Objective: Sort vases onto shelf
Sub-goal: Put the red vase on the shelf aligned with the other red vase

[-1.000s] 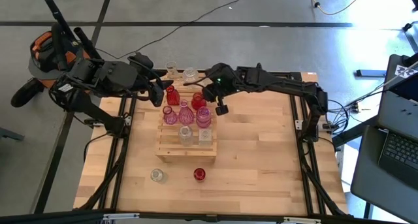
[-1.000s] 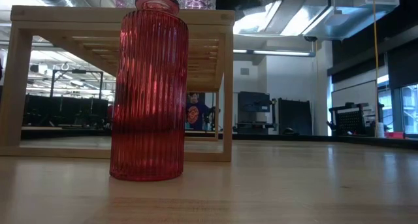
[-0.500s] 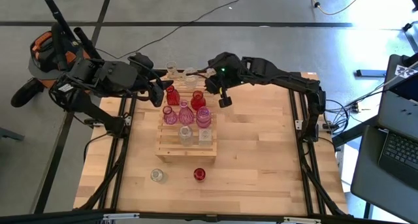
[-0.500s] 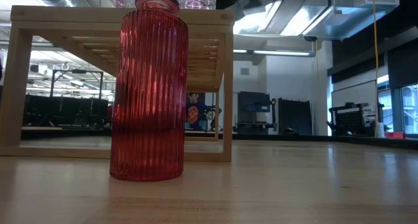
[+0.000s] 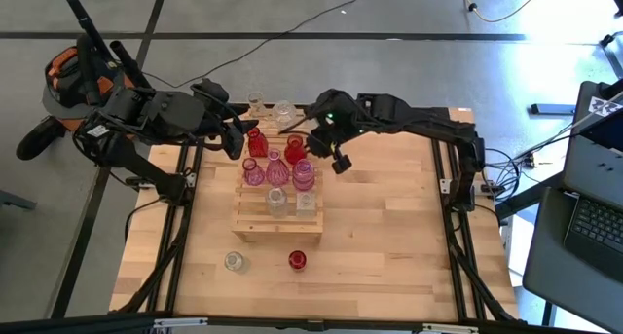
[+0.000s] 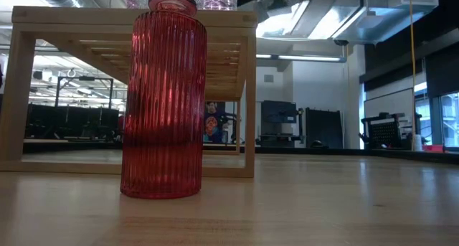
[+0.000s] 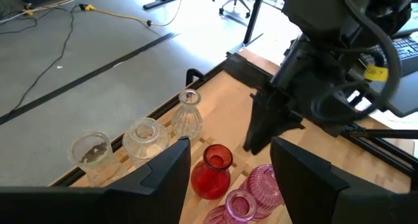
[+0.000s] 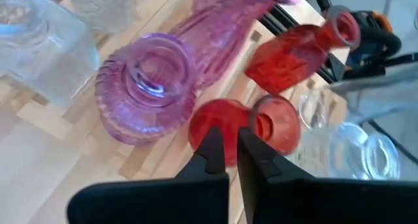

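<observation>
The pale slatted shelf [image 5: 277,212] stands mid-table and carries two red vases [image 5: 256,141] [image 5: 295,149], three pink vases [image 5: 277,169] and two clear ones [image 5: 276,201]. Three more clear vases [image 5: 282,110] stand on its far slats. A clear vase [image 5: 234,262] and a ribbed red vase [image 5: 297,260] [image 6: 163,95] stand on the table in front. My right gripper [image 5: 339,162] [image 8: 225,152] is shut and empty, hovering just right of the shelf's far tier, above a round red vase [image 8: 245,123]. My left gripper [image 5: 240,144] [image 7: 228,185] is open by the shelf's far left corner.
The right half of the tabletop [image 5: 389,227] is bare wood. In the left wrist view, three clear vases [image 7: 145,139] stand on the shelf's far slats, with the right arm's gripper [image 7: 271,123] close behind the red vase [image 7: 212,172]. A laptop [image 5: 594,217] sits beyond the right edge.
My right gripper has swung slightly toward the far edge and then back toward the table's right, staying shut beside the shelf's far tier. The vases and the left arm have kept still.
</observation>
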